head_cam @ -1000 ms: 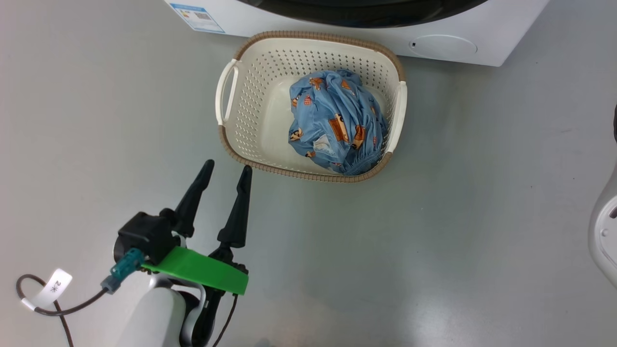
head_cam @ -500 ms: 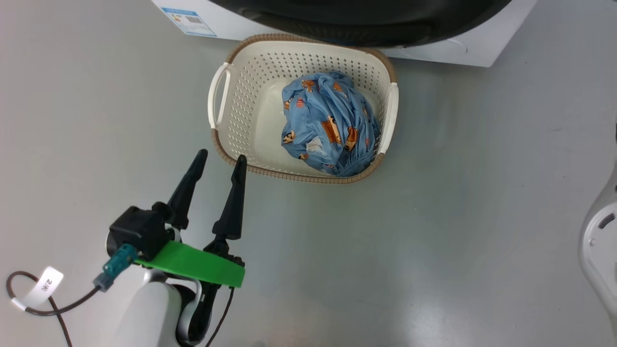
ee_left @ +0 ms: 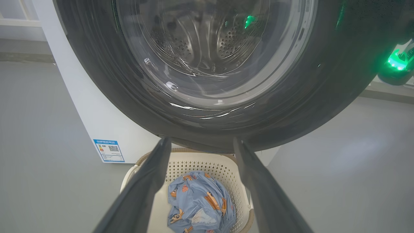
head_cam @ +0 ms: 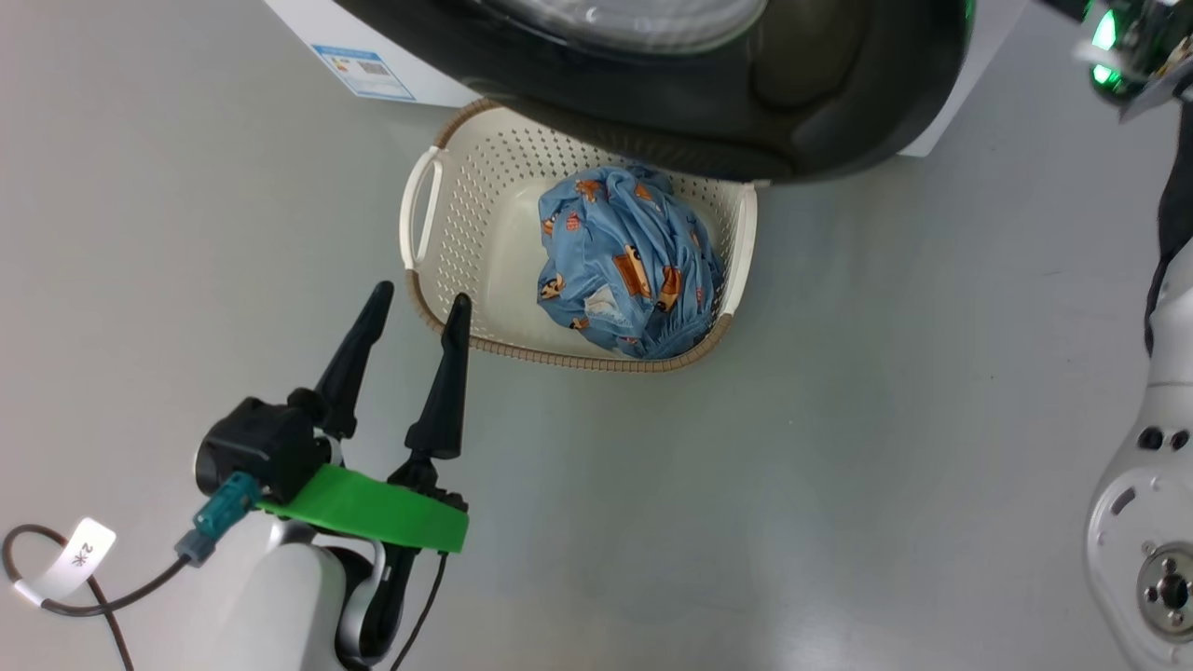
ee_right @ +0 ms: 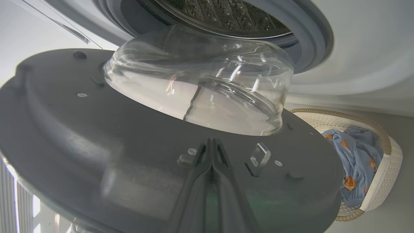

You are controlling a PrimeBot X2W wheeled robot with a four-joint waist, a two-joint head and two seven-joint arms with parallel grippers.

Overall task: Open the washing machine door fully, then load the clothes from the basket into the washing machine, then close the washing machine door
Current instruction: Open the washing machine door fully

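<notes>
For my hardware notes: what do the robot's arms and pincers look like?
Left pincer: two long black tapered fingers on a black block, flat green plastic plate, teal connector with dark cable and white tag, pale forearm. Right pincer: dark fingers, pale grey arm.

We see the washing machine door (head_cam: 746, 102) standing partly open, its glossy black ring hanging out over the far rim of the basket (head_cam: 457, 214). Its clear glass bowl (ee_right: 200, 87) is out of the grey gasket (ee_right: 310, 35), and the perforated steel drum (ee_right: 226, 16) shows behind. The white washing machine (ee_left: 97, 113) carries a blue label (head_cam: 363, 71) low on its front. The cream basket sits upright on the floor just before it, holding the clothes (head_cam: 624, 266), a bunched light blue bundle with orange figures, towards its right side.
</notes>
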